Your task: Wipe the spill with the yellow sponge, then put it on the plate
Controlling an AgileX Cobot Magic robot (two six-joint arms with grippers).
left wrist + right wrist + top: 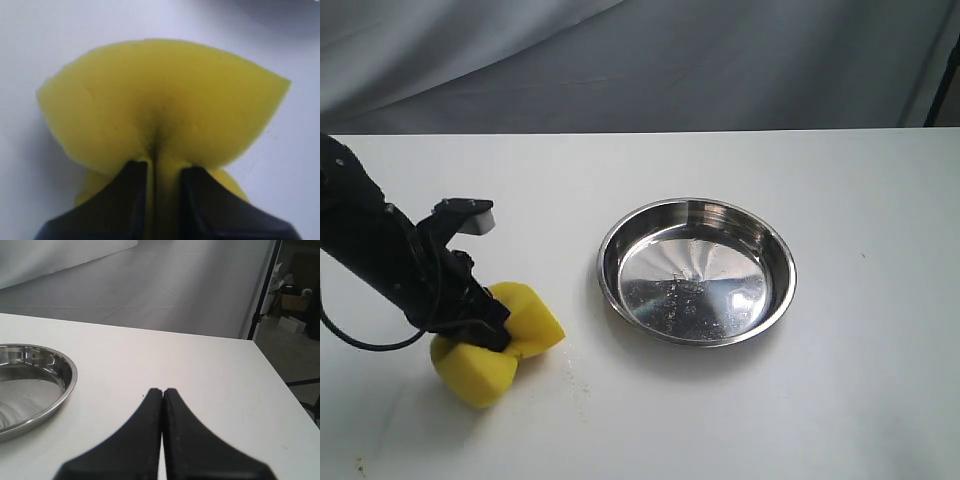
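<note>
Squeezing the yellow sponge hard across its middle, the left gripper is pinching the foam so tightly that both ends are bulging out as fat lobes. The wrist camera is showing its black fingers sunk into a deep crease. The sponge is held just above the white table at about 8 o'clock in the outside view, with a few tiny specks lying just beside it. The steel plate is sitting near the middle, at roughly 2 o'clock from the sponge and apart from it, its base reflecting light. The right gripper is hovering well above the table away from the plate, its two fingers pressing together on nothing.
</note>
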